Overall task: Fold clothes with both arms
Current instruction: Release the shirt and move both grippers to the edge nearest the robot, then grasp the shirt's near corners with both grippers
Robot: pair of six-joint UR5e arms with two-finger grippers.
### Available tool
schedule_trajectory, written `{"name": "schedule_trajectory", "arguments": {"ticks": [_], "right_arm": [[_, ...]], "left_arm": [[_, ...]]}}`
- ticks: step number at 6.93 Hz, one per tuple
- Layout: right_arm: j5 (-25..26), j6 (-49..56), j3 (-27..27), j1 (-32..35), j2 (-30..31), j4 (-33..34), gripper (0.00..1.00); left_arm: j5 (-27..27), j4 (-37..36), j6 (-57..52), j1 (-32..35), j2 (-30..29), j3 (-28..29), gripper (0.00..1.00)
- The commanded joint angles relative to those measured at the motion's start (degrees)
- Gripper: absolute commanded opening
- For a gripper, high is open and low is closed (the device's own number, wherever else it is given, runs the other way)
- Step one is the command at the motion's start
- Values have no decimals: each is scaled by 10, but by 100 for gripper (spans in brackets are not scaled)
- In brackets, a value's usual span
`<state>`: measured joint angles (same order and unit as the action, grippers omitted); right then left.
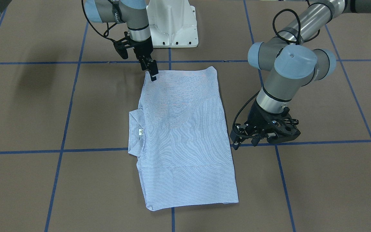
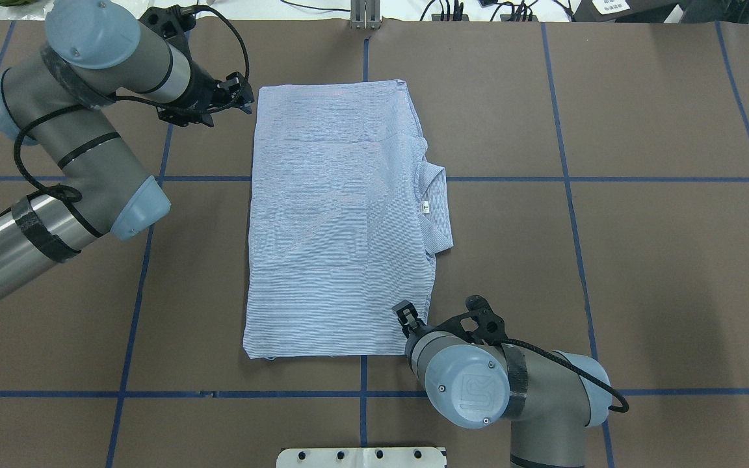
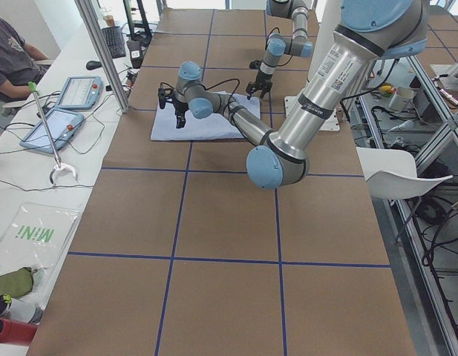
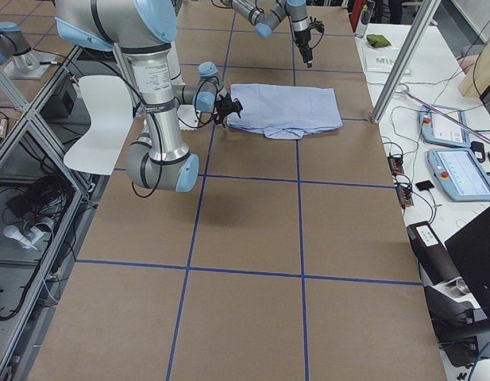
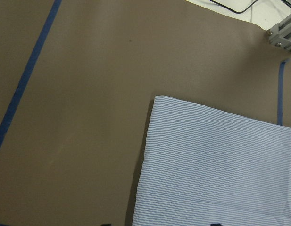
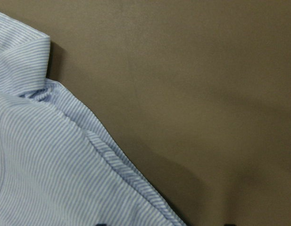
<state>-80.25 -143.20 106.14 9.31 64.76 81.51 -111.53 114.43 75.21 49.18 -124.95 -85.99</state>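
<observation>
shirt (image 2: 335, 227): light blue, fine white stripes | collar label (image 2: 425, 207): white | bench (image 2: 641, 260): brown, blue tape grid | left arm (image 2: 82, 159), right arm (image 2: 472, 383): silver tubes, grey joints, light-blue caps, black cables | jaws: black, both | base (image 1: 172, 25): white

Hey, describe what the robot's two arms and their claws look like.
The left arm and right arm are silver tubes with grey joints and rounded light-blue caps; one cap bears an embossed logo. Black tape bands wrap them, and a black cable loops along each. The left claw and right claw are black, with two fingers.
</observation>
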Motion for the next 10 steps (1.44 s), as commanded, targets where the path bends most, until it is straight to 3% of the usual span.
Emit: {"name": "schedule_trajectory", "arguments": {"ticks": [1,2,5,8,10], "right_arm": [[0,-7,-1,-3,0,1,27],[-1,-10,0,-2,0,-1,0],[-2,-9,8,1,0,1,0],[-18,-12,50,4,19,5,0],[-18,-14,86,-14,31,35,0]], "left_arm": [[-1,0,7,0,1,-1,76],[0,0,7,0,1,-3,76],[0,1,23,-4,2,-10,76],[4,2,164,-91,82,-158,76],[64,1,254,-187,163,-273,76]]}}
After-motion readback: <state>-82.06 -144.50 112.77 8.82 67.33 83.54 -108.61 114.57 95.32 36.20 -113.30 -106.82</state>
